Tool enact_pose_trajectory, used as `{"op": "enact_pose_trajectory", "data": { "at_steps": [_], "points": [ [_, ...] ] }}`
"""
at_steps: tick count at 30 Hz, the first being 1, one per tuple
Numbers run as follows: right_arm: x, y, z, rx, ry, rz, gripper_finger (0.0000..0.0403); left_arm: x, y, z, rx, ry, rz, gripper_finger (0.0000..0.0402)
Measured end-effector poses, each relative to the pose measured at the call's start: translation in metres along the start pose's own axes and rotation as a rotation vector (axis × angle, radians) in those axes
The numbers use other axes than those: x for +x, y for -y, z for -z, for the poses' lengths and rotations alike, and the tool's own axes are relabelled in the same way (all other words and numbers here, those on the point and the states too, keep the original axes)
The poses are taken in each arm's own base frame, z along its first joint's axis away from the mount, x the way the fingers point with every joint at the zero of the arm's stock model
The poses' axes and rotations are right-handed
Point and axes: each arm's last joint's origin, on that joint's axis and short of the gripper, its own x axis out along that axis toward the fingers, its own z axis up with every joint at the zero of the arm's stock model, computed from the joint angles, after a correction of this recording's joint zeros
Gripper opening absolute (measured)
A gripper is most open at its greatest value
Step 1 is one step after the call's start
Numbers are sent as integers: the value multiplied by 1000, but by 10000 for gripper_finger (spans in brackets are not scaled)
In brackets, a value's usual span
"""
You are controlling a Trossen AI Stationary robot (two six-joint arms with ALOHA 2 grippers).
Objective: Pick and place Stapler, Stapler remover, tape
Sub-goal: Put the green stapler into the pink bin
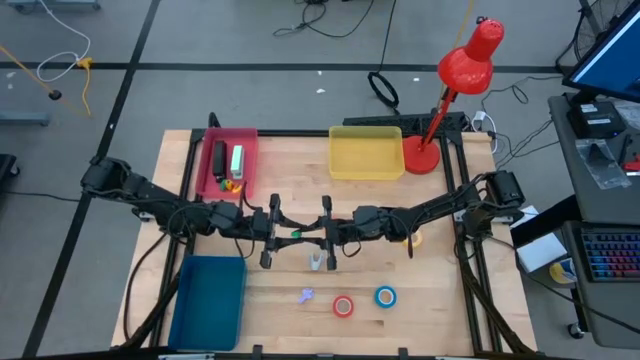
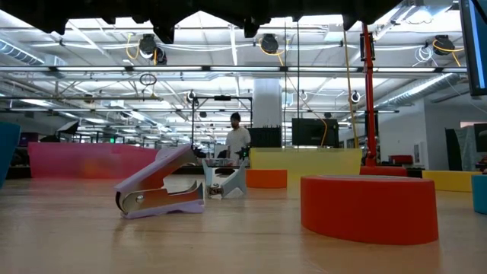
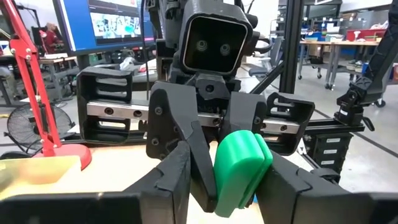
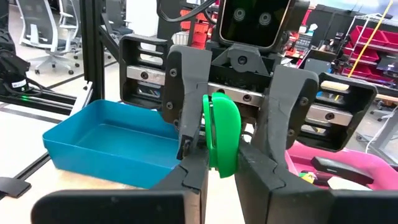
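You see a green staple remover [image 1: 299, 236] held between both sets of jaws, gripped at either end. Just below the jaws on the counter [image 1: 440, 300] stands a grey remover [image 1: 316, 262]; beyond lie a lilac remover [image 1: 306, 296], red tape [image 1: 343, 306] and blue tape [image 1: 385, 296].

Overhead looks straight down; low looks level; wrist cameras face each other closely.

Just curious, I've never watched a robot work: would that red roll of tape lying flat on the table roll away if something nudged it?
Probably not. The red tape roll lies flat on its side on the wooden table, so a nudge would likely slide it. It looks small and hollow, so probably light. Stood on edge, it could well roll.
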Motion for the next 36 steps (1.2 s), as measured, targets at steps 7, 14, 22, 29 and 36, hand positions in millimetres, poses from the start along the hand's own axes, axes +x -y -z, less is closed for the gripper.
{"op": "enact_pose_trajectory", "data": {
  "at_steps": [7, 14, 22, 29, 36],
  "points": [
    [0, 0, 0, 6, -1, -2, 47, 0, 0, -1, -17, 6, 0, 136],
    [0, 0, 0, 14, -5, -6, 47, 0, 0, -1, -21, 12, 0, 136],
    [0, 0, 1, 13, -17, 23, 55, 0, 0, -2, -22, 24, 4, 135],
    [0, -3, 1, 4, -33, 33, 84, 0, -1, -2, -21, 27, -22, 127],
    [0, -5, 8, 18, -78, 15, 88, 0, 0, -7, 8, 58, -13, 87]
  ]
}}
